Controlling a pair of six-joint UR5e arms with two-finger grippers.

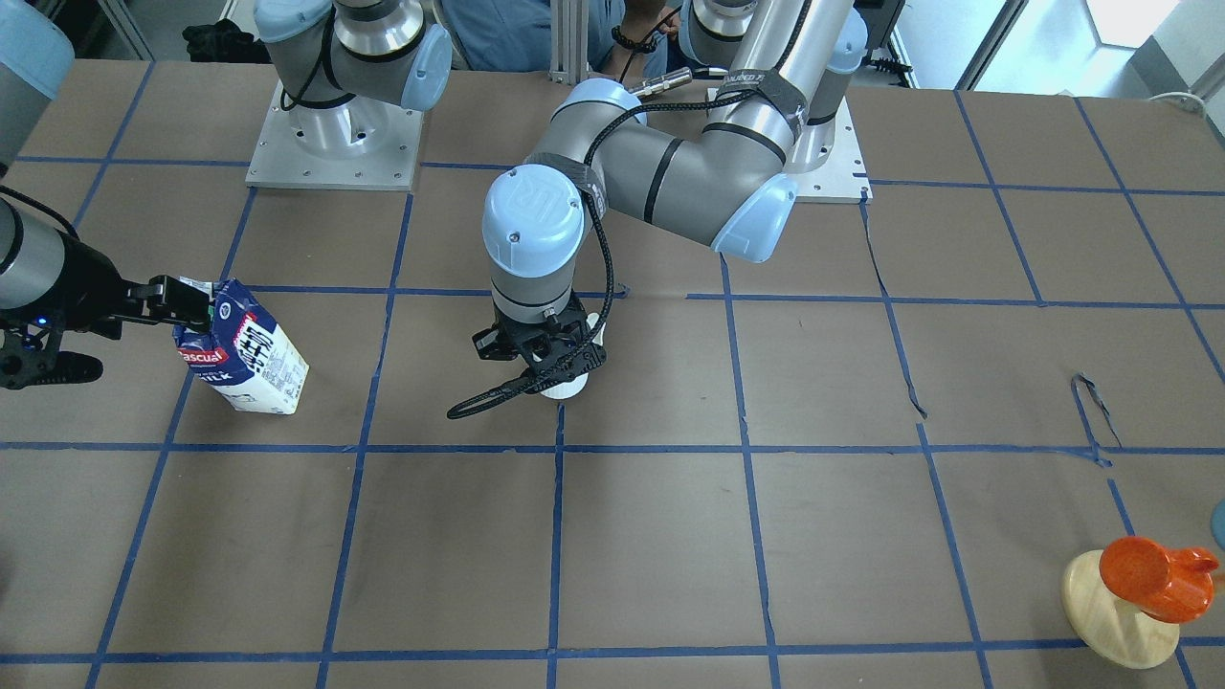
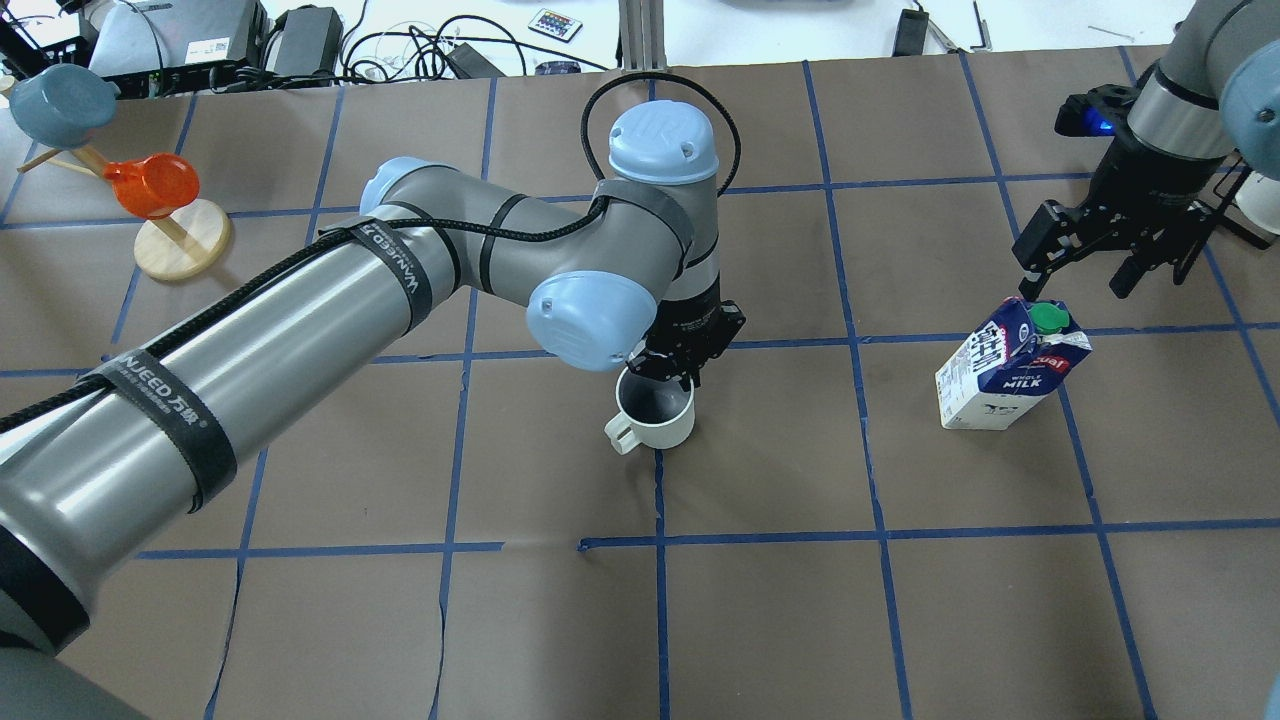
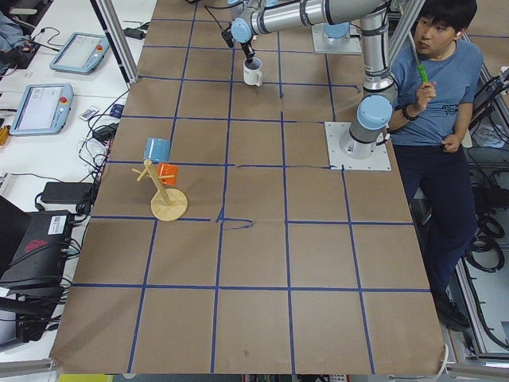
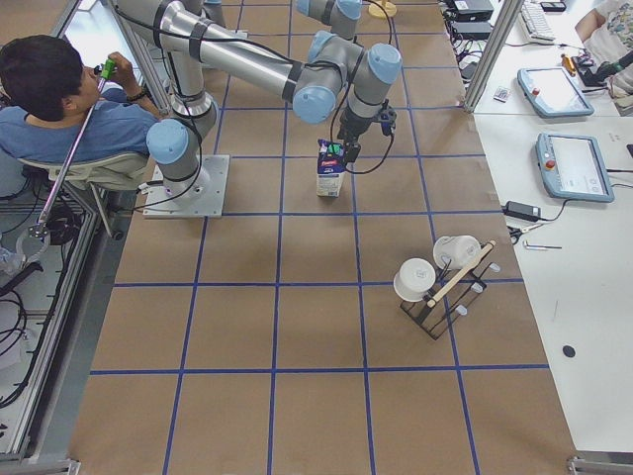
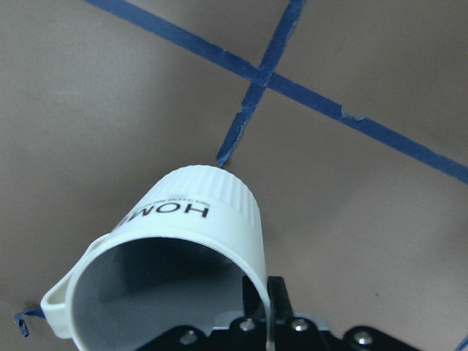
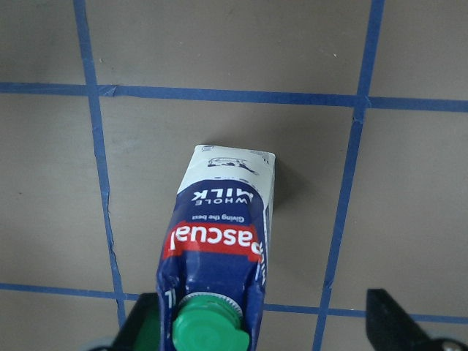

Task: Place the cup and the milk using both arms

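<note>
Cup (image 2: 655,415) stands upright on brown paper (image 2: 780,630) gridded with blue tape lines (image 2: 660,600), near the table's middle. As far as we can see, the left gripper (image 2: 668,372) is pinched on its far rim. Milk (image 2: 1010,375) stands to the robot's right, its green cap (image 2: 1047,318) between the spread fingers of the right gripper (image 2: 1078,280), and an operator (image 3: 436,95) sits behind the arm bases.

Brown table (image 1: 670,555), blue tape grid (image 1: 651,447)

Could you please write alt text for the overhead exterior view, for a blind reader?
The left gripper is at the rim of a white cup standing mid-table. To the right, the right gripper is open at the top of a milk carton.
</note>
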